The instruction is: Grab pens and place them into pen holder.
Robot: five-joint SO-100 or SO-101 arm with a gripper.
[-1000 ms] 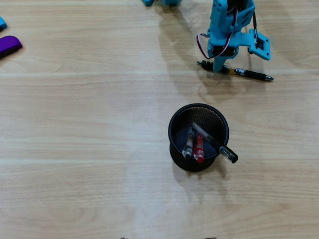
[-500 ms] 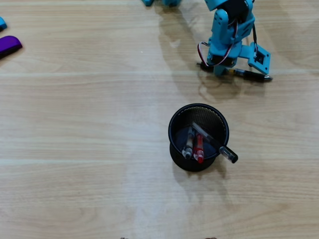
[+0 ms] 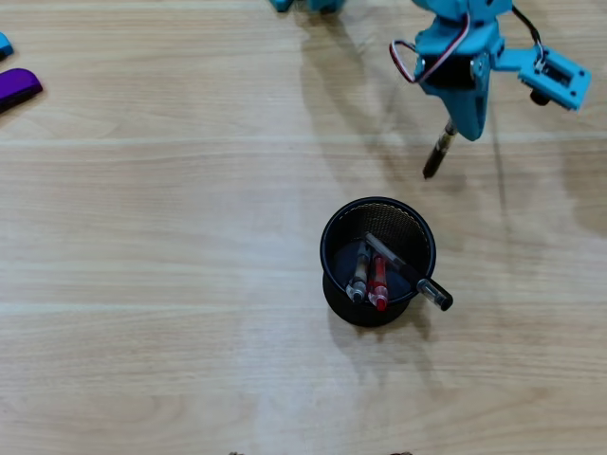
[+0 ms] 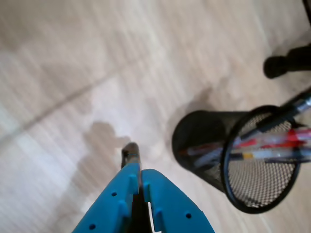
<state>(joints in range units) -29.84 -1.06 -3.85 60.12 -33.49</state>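
Observation:
A black mesh pen holder [image 3: 378, 263] stands on the wooden table and holds three pens: a grey one [image 3: 358, 275], a red one [image 3: 378, 282] and a black one [image 3: 410, 274] that leans over the rim. My blue gripper [image 3: 462, 126] is up and to the right of the holder in the overhead view. It is shut on a dark pen [image 3: 437, 154] whose tip sticks out toward the holder. In the wrist view the fingers [image 4: 139, 187] clamp the pen [image 4: 130, 154], with the holder [image 4: 243, 155] to the right.
A purple object [image 3: 16, 87] and a bit of blue [image 3: 4, 44] lie at the left edge in the overhead view. A dark object [image 4: 286, 64] sits at the upper right of the wrist view. Blue arm parts [image 3: 555, 79] reach to the right.

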